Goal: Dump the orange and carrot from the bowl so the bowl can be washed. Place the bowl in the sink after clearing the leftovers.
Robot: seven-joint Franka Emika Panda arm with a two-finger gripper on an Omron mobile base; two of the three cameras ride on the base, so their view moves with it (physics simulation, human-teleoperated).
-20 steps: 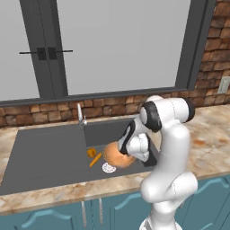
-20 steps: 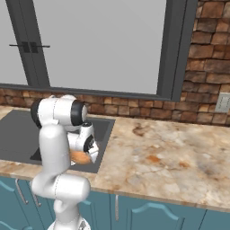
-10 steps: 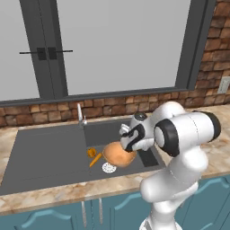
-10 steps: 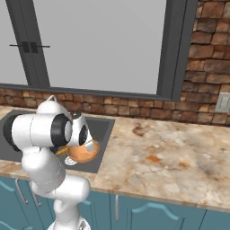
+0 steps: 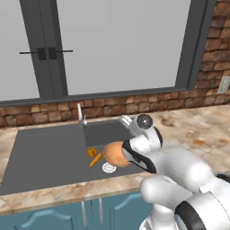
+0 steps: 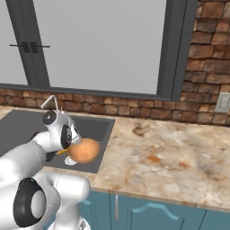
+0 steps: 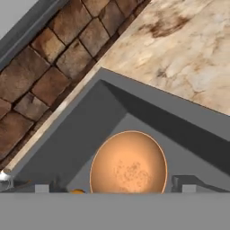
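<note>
A brick wall (image 5: 134, 104) with a grey-framed window (image 6: 103, 45) runs behind the marbled worktop (image 6: 166, 161), and the dark sink (image 5: 49, 152) is sunk into it with a small silver faucet (image 5: 80, 116) at its back edge. The white arm folds low over the front of the sink, its forearm reaching across the basin, and the bowl (image 5: 114, 154) rests on the sink floor. In the hand view the bowl (image 7: 129, 164) sits right ahead of the hand, its peach inside facing the camera; it sits upright, its open side up. The hand does not grip the bowl. Just beyond the bowl, on the sink floor, lie the orange (image 5: 91, 152) and the carrot (image 5: 95, 160), its long axis slanting across the basin, next to the round silver drain (image 5: 108, 168).
</note>
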